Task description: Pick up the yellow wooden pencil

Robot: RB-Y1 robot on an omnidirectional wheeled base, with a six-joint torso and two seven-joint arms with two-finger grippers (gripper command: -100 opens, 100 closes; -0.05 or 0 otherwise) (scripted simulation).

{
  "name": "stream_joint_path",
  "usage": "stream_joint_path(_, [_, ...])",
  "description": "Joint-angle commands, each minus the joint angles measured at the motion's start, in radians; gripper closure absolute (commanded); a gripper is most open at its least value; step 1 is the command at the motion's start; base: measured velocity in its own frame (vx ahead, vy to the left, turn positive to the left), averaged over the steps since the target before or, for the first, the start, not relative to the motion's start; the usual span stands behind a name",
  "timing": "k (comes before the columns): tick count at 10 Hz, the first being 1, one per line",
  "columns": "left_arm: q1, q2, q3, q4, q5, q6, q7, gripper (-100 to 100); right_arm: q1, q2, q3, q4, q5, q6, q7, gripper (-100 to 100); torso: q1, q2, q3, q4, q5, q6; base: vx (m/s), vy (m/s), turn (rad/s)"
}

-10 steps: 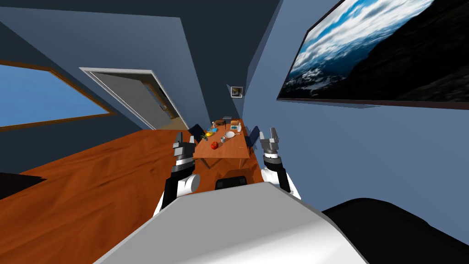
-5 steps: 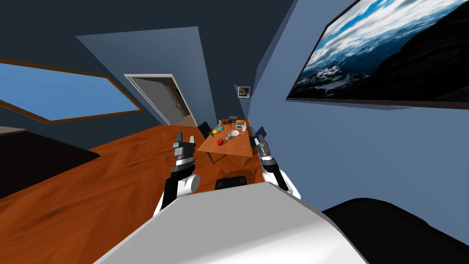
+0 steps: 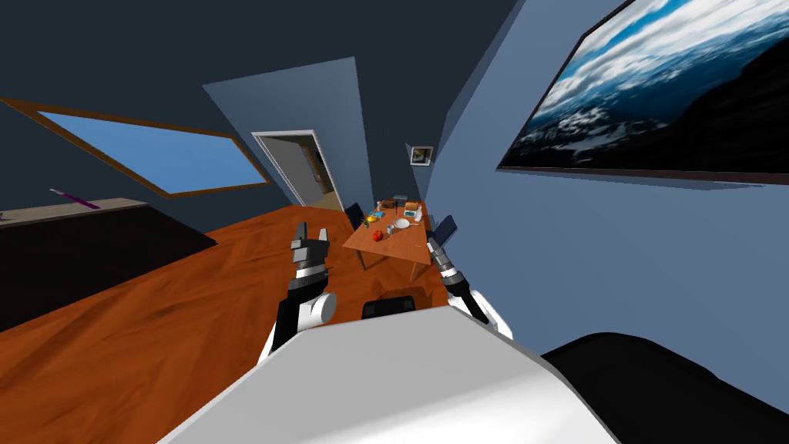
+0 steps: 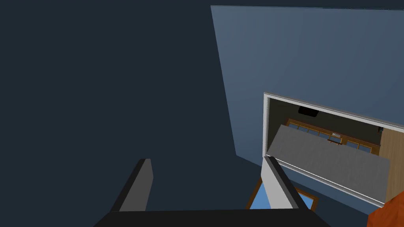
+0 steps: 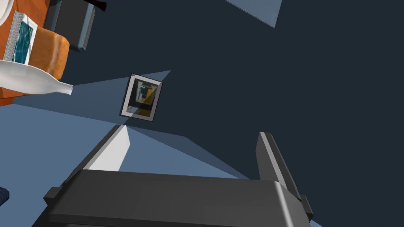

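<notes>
A wooden table (image 3: 385, 245) stands ahead by the blue wall, carrying a red apple (image 3: 377, 236), a white plate (image 3: 401, 223) and several small items. I cannot make out a pencil among them at this distance. My left gripper (image 3: 310, 232) is raised left of the table, its fingers open on nothing (image 4: 207, 183). My right gripper (image 3: 431, 244) hangs near the table's right front corner, also open and empty (image 5: 189, 153). Beyond it the right wrist view catches a white bottle (image 5: 31, 80) and a boxed item (image 5: 21, 37) on the table's end.
Dark blue chairs (image 3: 354, 214) (image 3: 444, 227) flank the table. An open doorway (image 3: 297, 166) lies to the table's left. A dark counter (image 3: 69, 231) with a purple item (image 3: 73, 199) stands far left. Wood floor (image 3: 169, 308) stretches between us. A large landscape picture (image 3: 663, 100) hangs on the right wall.
My view has swung left, so the door and table shifted right and the counter came into sight. My right hand has turned and sunk inward toward the table corner. The left hand is unmoved.
</notes>
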Motion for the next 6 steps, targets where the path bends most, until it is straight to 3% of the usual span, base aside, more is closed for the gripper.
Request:
stream_joint_path(1, [0.000,0.000,0.000,0.000,0.000,0.000,0.000,0,0.006,-0.050,0.008,0.050,0.043,0.008,0.014,-100,0.000,0.000,0.000,0.000,0.000,0.000,-0.064,0.012,0.382])
stream_joint_path(4, [0.000,0.000,0.000,0.000,0.000,0.000,0.000,0,0.014,-0.092,0.013,0.113,0.073,0.010,0.021,-100,0.000,0.000,0.000,0.000,0.000,0.000,-0.042,0.005,0.155])
stream_joint_path(5, [0.000,0.000,0.000,0.000,0.000,0.000,0.000,0,0.022,-0.128,0.019,0.142,0.105,0.013,0.028,-100,-0.001,-0.001,0.000,0.000,0.000,0.001,-0.037,0.007,0.286])
stream_joint_path(6, [0.000,0.000,0.000,0.000,0.000,0.000,0.000,0,0.022,-0.128,0.019,0.157,0.105,0.013,0.028,-100,-0.001,-0.001,-0.001,0.000,0.000,0.000,-0.028,-0.001,0.131])
